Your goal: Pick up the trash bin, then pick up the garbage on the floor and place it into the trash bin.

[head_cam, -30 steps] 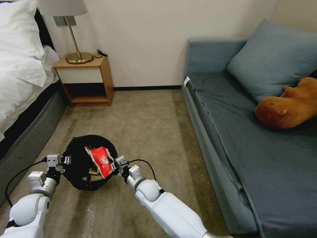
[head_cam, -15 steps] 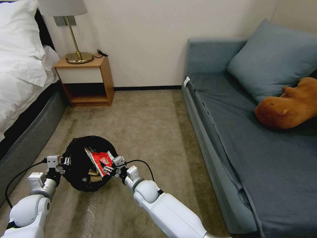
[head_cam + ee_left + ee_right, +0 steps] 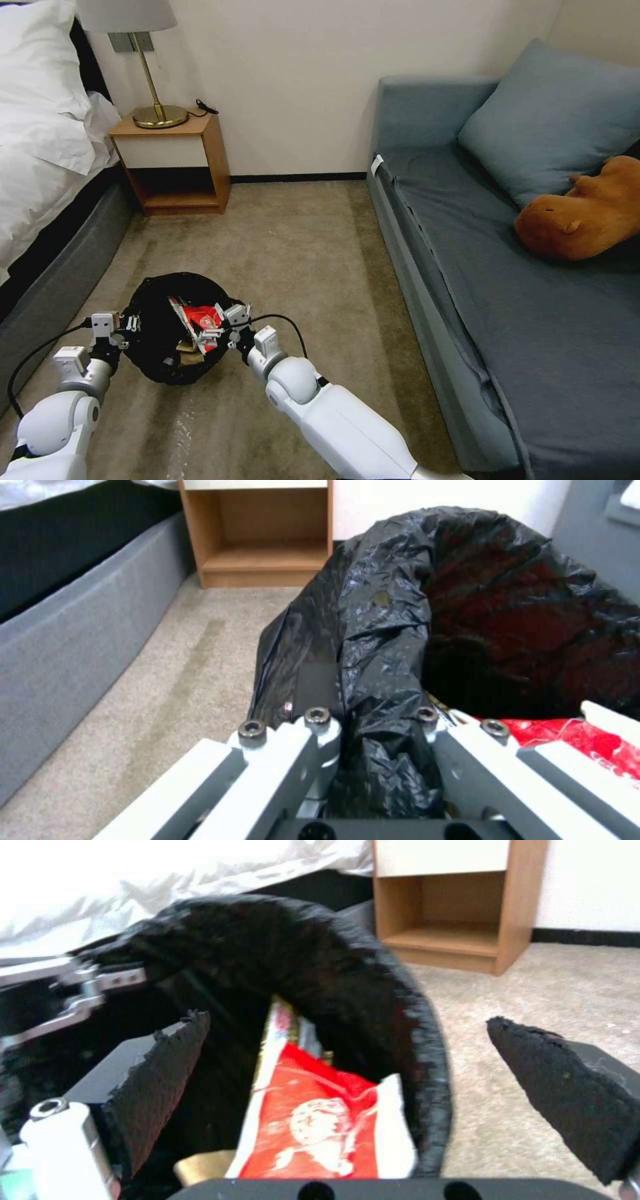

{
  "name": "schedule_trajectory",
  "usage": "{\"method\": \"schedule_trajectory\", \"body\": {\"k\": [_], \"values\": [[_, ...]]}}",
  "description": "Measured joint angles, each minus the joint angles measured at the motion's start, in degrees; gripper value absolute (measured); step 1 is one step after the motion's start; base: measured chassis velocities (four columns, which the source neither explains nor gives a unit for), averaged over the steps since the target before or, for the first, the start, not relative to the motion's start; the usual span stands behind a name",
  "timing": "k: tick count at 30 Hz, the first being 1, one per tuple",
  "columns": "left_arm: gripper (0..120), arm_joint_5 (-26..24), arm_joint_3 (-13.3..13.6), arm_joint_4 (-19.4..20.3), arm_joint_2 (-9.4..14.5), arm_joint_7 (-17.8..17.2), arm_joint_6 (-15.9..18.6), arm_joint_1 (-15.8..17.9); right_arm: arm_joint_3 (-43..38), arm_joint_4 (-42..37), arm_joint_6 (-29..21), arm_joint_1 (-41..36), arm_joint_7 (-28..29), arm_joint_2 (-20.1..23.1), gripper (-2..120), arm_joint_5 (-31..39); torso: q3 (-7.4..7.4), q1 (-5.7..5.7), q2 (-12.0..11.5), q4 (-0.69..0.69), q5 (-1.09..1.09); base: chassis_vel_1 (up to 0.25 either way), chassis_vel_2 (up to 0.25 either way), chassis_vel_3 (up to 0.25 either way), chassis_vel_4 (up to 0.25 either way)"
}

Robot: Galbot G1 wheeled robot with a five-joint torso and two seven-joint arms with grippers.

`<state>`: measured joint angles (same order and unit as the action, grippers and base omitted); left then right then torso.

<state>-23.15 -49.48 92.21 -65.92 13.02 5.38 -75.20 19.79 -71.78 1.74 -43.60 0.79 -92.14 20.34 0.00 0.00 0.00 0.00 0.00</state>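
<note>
The trash bin [image 3: 159, 360], round and lined with a crinkly black bag, hangs just above the carpet. My left gripper [image 3: 129, 325] is shut on its near-left rim; in the left wrist view the left gripper [image 3: 373, 715] pinches a fold of the black bag [image 3: 387, 630]. Inside the bin lies the garbage: a red-and-white snack packet [image 3: 200, 319] [image 3: 320, 1125], leaning on a gold-brown piece [image 3: 200, 1165]. At the bin's right rim my right gripper [image 3: 225, 323] [image 3: 347, 1022] stands open, with nothing between its black pads [image 3: 167, 1075].
A bed with a grey base [image 3: 53, 280] runs along the left. A wooden nightstand [image 3: 177, 167] with a brass lamp [image 3: 159, 115] stands at the wall. A blue sofa [image 3: 480, 280] bearing a brown plush toy [image 3: 587, 210] lines the right. Open carpet [image 3: 300, 247] lies between them.
My right gripper lowered the red packet into the bin, then opened and let it go. The packet now rests inside. The left gripper has kept its hold on the rim.
</note>
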Motion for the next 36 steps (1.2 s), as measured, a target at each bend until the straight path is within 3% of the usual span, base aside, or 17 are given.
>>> {"method": "schedule_trajectory", "body": {"k": [21, 30, 32, 34, 35, 36], "values": [[5, -16.02, -2.69, -1.30, 1.76, -8.18, 3.26, 0.71, -8.88, 8.00, -6.13, 2.31, 9.10, 0.00, 100, -2.89, 0.00, 0.00, 0.00, 0.00, 0.00, 0.000, 0.000, 0.000, 0.000], [5, -25.47, -3.41, -0.27, 1.01, -17.41, 6.42, 1.27, -11.72, 12.74, -6.74, 1.19, 10.27, 0.00, 100, -7.53, 0.00, 0.00, 0.00, -0.01, 0.00, 0.000, 0.000, 0.000, 0.000], [5, -28.08, -3.88, -0.18, 0.95, -21.74, 7.54, 1.55, -13.58, 15.44, -6.98, 0.90, 10.79, 0.00, 100, -10.58, 0.00, 0.00, 0.00, -0.01, 0.00, 0.000, 0.000, 0.000, 0.000], [5, -28.08, -3.88, -0.18, 0.95, -21.74, 7.54, 1.55, -13.58, 15.44, -6.98, 0.90, 10.79, 0.00, 100, -10.58, 0.00, 0.00, 0.00, -0.01, 0.00, 0.000, 0.000, 0.000, 0.000], [5, -29.28, -4.17, 0.00, 0.94, -25.98, 8.84, 1.68, -14.47, 16.41, -7.26, 0.70, 11.07, 0.01, 100, -11.57, 0.00, 0.00, 0.00, -0.01, 0.00, 0.000, 0.000, 0.000, 0.000], [5, -29.28, -4.17, 0.00, 0.94, -25.98, 8.84, 1.68, -14.47, 16.41, -7.26, 0.70, 11.07, 0.01, 100, -11.57, 0.00, 0.00, 0.00, -0.01, 0.00, 0.000, 0.000, 0.000, 0.000]]}}
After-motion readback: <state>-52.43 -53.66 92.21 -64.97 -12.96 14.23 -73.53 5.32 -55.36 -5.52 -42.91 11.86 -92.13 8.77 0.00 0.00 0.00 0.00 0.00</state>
